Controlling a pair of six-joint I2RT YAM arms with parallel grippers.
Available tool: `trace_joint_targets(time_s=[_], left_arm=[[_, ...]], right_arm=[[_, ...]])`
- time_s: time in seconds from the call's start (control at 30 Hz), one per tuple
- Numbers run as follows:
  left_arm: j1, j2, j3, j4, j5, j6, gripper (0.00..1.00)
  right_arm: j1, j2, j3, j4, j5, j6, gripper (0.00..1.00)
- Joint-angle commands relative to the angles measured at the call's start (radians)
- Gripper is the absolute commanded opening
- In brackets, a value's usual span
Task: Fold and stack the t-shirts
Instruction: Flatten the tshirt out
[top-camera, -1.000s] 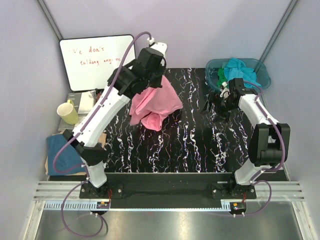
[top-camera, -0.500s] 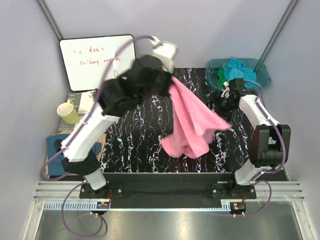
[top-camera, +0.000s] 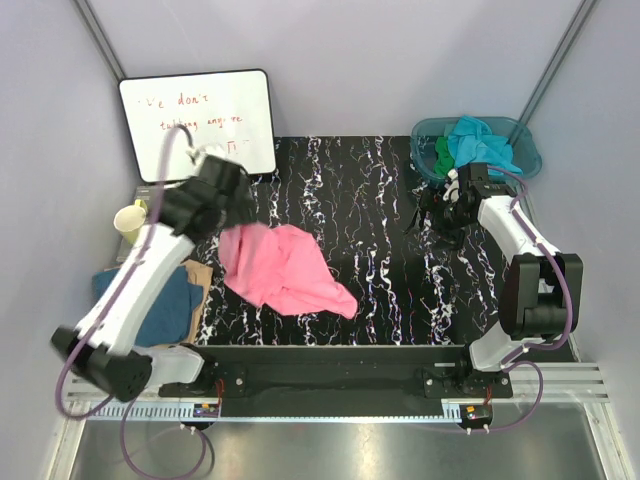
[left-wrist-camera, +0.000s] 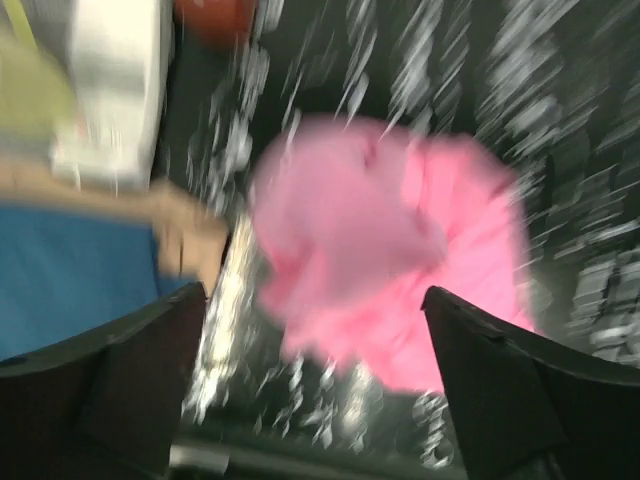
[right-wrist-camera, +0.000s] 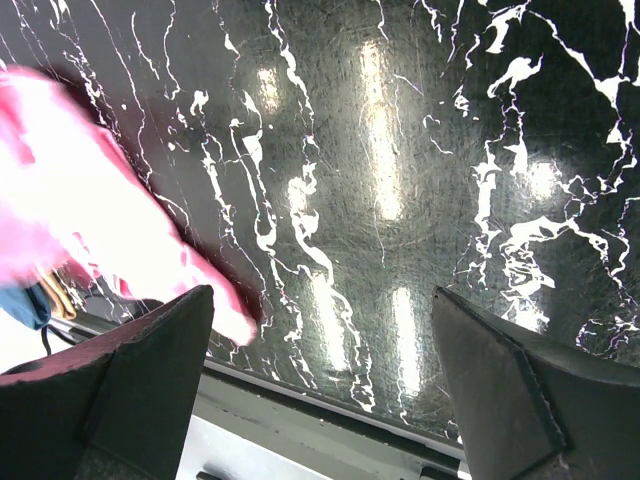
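**Operator:** Where is the pink one?

**Robot:** The pink t-shirt (top-camera: 285, 272) lies crumpled on the left half of the black marbled table (top-camera: 390, 290), near its front edge. It is bunched, not spread flat, with one corner trailing toward the middle.

**Operator:** Does your left side have it?

**Robot:** No. My left gripper (left-wrist-camera: 315, 300) hangs over the shirt's far left part with its fingers spread wide, and nothing sits between them. My wrist picture there is blurred, but the pink cloth shows below the gap.

**Operator:** And the right?

**Robot:** My right gripper (right-wrist-camera: 322, 295) is spread just as wide and empty, over bare table on the far right, just beside the teal basin (top-camera: 527, 152).

**Operator:** The other shirts?

**Robot:** A turquoise t-shirt (top-camera: 478, 140) and a green t-shirt (top-camera: 442, 152) are heaped in that basin. A dark blue t-shirt (top-camera: 165, 305) lies off the table's left edge, nearer the front than the yellow-green mug (top-camera: 133, 222).
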Motion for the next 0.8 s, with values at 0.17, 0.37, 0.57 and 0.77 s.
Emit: trace_joint_targets(time_s=[0.17, 0.37, 0.57, 0.77], left_arm=[[0.013, 0.017, -0.178, -0.014, 0.094, -0.140, 0.99], [-0.030, 0.107, -0.084, 0.042, 0.189, 0.010, 0.99], [-0.124, 0.176, -0.191, 0.101, 0.253, 0.018, 0.91], [-0.150, 0.196, -0.346, 0.158, 0.292, -0.014, 0.87]], right_arm=[[0.013, -0.034, 0.015, 0.029, -0.063, -0.010, 0.97], [0.126, -0.011, 0.031, 0.032, -0.043, -0.014, 0.97], [0.276, 0.072, 0.104, 0.043, -0.066, 0.029, 0.85], [0.376, 0.178, 0.174, 0.029, -0.135, 0.032, 0.81]])
